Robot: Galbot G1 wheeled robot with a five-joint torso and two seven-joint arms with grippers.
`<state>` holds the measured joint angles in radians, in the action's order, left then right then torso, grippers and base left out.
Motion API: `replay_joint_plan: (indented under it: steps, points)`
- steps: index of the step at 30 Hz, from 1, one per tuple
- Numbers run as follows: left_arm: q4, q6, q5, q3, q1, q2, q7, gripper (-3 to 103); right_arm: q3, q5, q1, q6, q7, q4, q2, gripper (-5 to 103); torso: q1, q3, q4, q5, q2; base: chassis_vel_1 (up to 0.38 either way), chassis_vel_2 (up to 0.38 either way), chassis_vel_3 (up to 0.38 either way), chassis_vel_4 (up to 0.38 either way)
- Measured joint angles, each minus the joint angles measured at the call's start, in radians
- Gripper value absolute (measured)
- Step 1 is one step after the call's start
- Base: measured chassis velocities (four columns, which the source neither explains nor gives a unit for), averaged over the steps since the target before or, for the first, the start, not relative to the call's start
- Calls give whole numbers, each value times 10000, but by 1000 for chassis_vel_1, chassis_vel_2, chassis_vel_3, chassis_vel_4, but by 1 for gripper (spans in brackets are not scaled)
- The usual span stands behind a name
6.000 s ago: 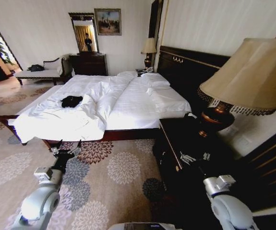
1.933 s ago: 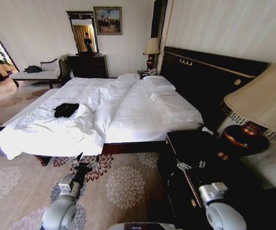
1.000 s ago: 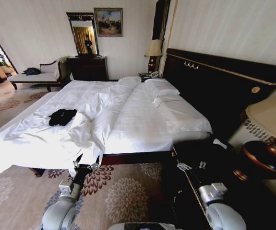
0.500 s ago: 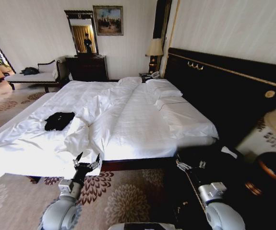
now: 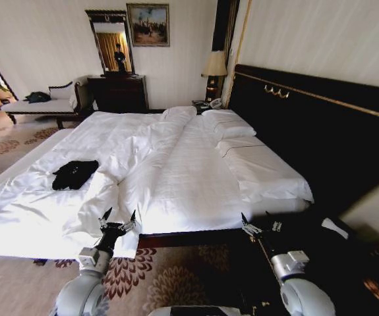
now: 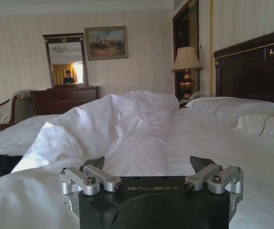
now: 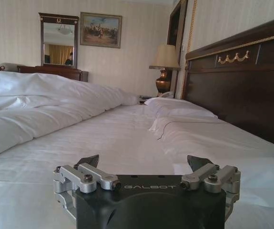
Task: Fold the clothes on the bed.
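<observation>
— Two grippers, both of yours. How do they stand?

— My left gripper (image 5: pixel 117 218) and right gripper (image 5: pixel 258 225) hang at the bed's (image 5: pixel 196 168) near edge, fingers spread apart, empty.

— And the T-shirt?

— The T-shirt (image 5: pixel 74 174) lies crumpled on the sheet at about ten o'clock from my left gripper, well apart. I judge it light, soft and limp; I'd pinch the shoulder seams.

— Anything in the way?

— One ridge of bunched duvet (image 5: pixel 136 164) lies at twelve o'clock from my left gripper, just beside the shirt; pillows (image 5: pixel 225 125) sit far off.
</observation>
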<state>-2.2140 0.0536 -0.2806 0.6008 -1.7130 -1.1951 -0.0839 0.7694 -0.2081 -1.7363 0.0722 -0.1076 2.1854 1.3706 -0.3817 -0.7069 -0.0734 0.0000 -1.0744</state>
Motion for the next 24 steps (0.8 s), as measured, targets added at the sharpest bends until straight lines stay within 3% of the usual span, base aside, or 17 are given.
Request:
replay_joint_plan:
  steps: [9, 24]
  points:
    - [-38, -1, 3, 39, -45, 16, 2, 100, -14, 29, 4, 18, 42, 10, 13, 100, 1, 0, 0, 1, 0, 125, 147, -95, -154]
    - [-396, -44, -267, 173, -243, -25, 1, 100, -23, 54, 0, 51, 86, 19, -1, 100, 3, 1, 0, -2, -1, 277, 276, -256, -278]
